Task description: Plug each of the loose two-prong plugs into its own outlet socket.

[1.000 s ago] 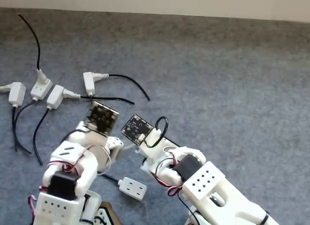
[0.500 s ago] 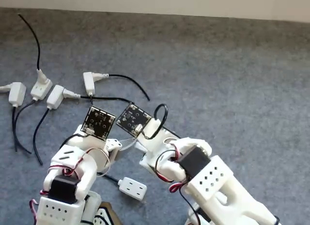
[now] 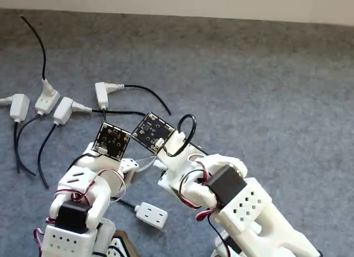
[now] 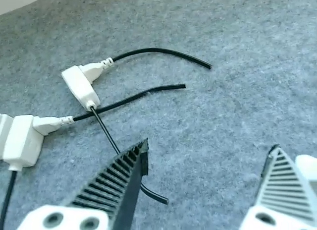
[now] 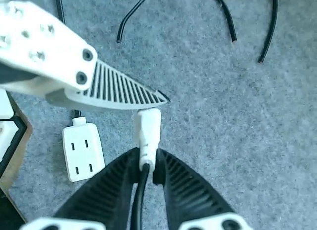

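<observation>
My right gripper is shut on a white two-prong plug with a black cable running back between the fingers. The plug points at the carpet, a short way from the white outlet strip, which lies flat with its sockets facing up. In the high view the strip lies between the two arm bases. My left gripper is open and holds nothing; it hovers over the carpet near white outlets with plugs already in them. One left finger crosses close above the held plug.
Several more white plugs with black cables lie in outlets at the left of the carpet. Loose black cable ends cross near them. The right half of the grey carpet is open floor.
The right arm has moved straight up with the plug, its cable loop rising. The left arm has sunk slightly.
</observation>
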Motion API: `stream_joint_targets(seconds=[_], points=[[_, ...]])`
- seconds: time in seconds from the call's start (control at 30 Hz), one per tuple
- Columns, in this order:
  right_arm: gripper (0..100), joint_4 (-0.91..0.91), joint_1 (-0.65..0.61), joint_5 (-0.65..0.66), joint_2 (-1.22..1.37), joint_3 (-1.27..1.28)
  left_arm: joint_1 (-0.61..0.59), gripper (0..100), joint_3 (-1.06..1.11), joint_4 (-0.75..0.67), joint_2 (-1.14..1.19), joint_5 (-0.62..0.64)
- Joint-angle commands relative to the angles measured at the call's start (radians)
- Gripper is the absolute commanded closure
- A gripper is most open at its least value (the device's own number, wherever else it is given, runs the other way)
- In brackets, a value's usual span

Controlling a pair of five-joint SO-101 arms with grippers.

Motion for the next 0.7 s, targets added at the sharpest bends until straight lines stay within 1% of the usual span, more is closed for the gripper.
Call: stream_joint_targets(seconds=[0.0, 0.17, 0.33, 0.4, 0.47, 0.5, 0.57, 0.67], points=[[99.1, 0.001, -0.007, 0.006, -0.004, -0.068, 0.062, 63, 0.013, -0.005, -0.007, -0.005], [99.1, 0.002, -0.005, 0.006, -0.004, -0.067, 0.065, 63, 0.018, -0.006, -0.001, -0.035], [99.1, 0.004, -0.005, 0.018, -0.004, -0.065, 0.051, 63, 0.007, -0.005, -0.007, -0.034], [99.1, 0.03, -0.005, 0.04, -0.002, -0.053, -0.01, 63, -0.018, -0.006, -0.007, -0.034], [99.1, 0.045, -0.005, 0.054, -0.004, -0.033, -0.104, 63, -0.064, -0.005, 0.002, -0.037], [99.1, 0.047, -0.005, 0.069, -0.004, -0.018, -0.134, 63, -0.088, 0.002, 0.008, -0.04], [99.1, 0.044, -0.012, 0.135, -0.004, 0.019, -0.145, 63, -0.15, 0.055, 0.061, -0.075], [99.1, 0.045, -0.044, 0.269, -0.005, 0.05, -0.154, 63, -0.291, 0.121, 0.229, -0.074]])
